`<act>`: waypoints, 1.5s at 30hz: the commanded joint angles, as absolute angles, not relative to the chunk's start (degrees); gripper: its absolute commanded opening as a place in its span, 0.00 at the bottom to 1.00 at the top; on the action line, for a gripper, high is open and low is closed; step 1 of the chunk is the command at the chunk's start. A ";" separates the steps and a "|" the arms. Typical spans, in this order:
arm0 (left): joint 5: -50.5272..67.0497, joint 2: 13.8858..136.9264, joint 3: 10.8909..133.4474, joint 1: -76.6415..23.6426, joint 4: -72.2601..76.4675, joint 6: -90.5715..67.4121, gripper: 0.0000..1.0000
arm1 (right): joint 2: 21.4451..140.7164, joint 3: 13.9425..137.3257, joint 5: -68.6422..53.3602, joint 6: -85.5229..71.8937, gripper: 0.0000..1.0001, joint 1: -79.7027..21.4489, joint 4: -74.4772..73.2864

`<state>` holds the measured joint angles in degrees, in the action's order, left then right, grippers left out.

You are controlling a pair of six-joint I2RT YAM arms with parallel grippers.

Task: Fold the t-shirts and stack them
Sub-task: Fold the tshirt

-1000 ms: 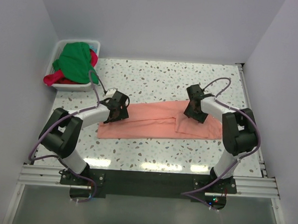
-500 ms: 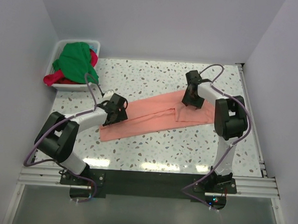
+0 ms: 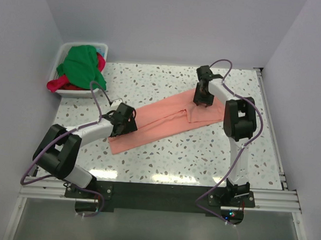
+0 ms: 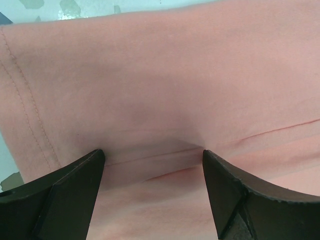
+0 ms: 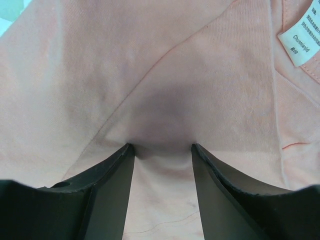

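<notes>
Salmon-pink t-shirt (image 3: 166, 119), slantwise on table (image 3: 163, 168), looks limp, light, best pinched at edges: my left claw (image 4: 152, 155) spread wide on its 8 o'clock hem, right claw (image 5: 162, 147) half-closed round a 2 o'clock pucker, grip unsure.

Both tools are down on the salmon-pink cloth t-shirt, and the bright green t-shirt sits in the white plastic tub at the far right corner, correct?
Not quite: the top external view shows the white plastic tub, with the bright green cloth t-shirt, at the far left corner. The rest holds.
</notes>
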<state>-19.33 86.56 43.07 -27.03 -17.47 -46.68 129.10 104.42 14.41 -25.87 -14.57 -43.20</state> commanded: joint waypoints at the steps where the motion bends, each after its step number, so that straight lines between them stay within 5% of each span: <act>1: -12.40 86.40 40.51 -27.60 -19.08 -42.81 0.84 | 129.29 106.61 16.18 -21.45 0.54 -13.80 -42.54; 8: -12.29 84.12 42.45 -29.00 -18.98 -38.85 0.84 | 126.13 110.22 17.57 -20.04 0.54 -13.97 -44.21; 22: -21.80 77.69 46.85 -29.88 -25.58 -37.79 0.86 | 109.95 93.00 15.04 -24.78 0.59 -13.97 -38.67; 32: -28.12 80.59 38.94 -33.05 -15.04 -38.85 0.88 | 111.53 86.84 13.53 -32.16 0.63 -14.24 -35.07; 45: -26.90 87.19 41.92 -34.01 -17.39 -39.81 0.88 | 122.34 95.44 16.35 -31.47 0.63 -14.24 -38.58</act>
<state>-28.34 85.84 40.58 -32.97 -15.92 -38.37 120.20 91.44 14.41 -31.48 -14.17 -37.45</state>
